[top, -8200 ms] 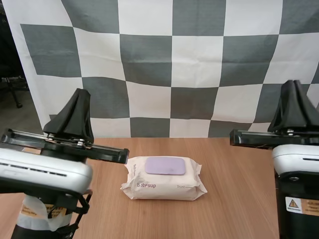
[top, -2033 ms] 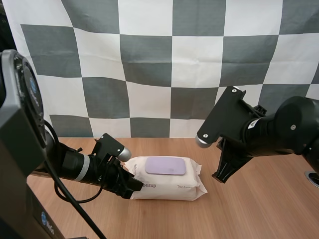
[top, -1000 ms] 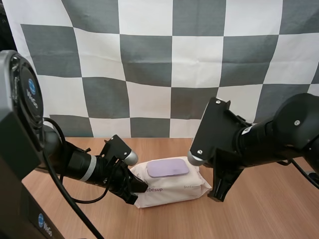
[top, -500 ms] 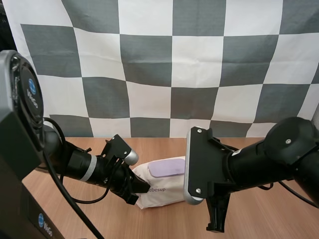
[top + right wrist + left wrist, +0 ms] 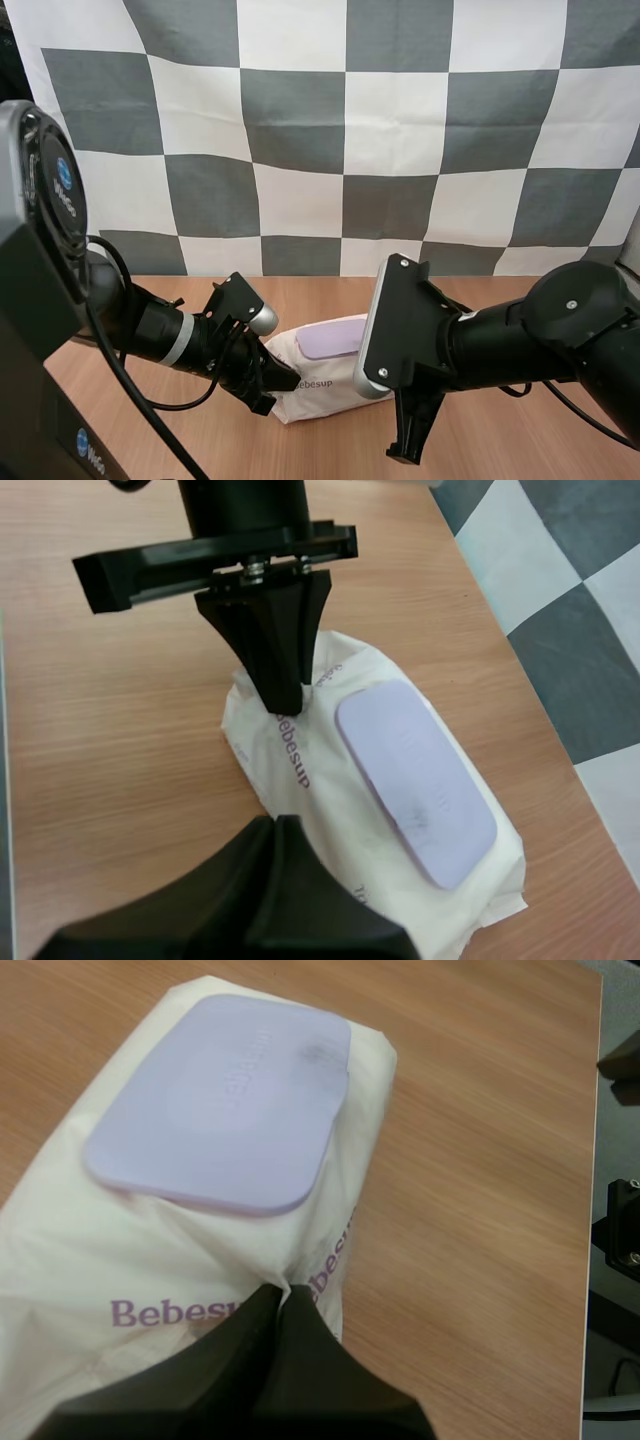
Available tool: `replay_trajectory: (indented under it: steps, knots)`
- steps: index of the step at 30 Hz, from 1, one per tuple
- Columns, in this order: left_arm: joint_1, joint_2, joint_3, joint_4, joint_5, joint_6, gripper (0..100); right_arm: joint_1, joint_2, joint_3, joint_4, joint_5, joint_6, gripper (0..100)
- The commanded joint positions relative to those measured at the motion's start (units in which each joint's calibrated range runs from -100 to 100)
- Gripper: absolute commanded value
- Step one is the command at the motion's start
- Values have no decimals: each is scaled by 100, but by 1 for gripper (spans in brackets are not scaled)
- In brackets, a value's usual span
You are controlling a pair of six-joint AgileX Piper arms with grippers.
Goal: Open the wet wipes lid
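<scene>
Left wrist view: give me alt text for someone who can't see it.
The shut left gripper touches its tips to a white wipes pack lying on a wooden table, near the pack's closed lilac lid.

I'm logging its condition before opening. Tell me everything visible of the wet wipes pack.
The wet wipes pack is a soft cream-white pillow of crinkled film with purple "Bebesup" lettering on its side. A rounded lilac plastic lid sits flat and closed on top. The pack lies on the wooden table. The left gripper, shut, has its tip against the lettered side. The right gripper is close to that side too.
</scene>
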Motion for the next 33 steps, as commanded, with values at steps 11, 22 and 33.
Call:
replay_trajectory:
  steps: [11,22,33]
  knots:
    - [-4,4,1,9,-127,-139,0,100,-2,-3,-1342,-1854,-216,0]
    - [-4,4,1,21,-352,-139,0,666,466,-3,-1912,-2689,-216,0]
    - [-4,4,1,21,-352,-139,0,1338,776,-3,-1328,-2640,289,0]
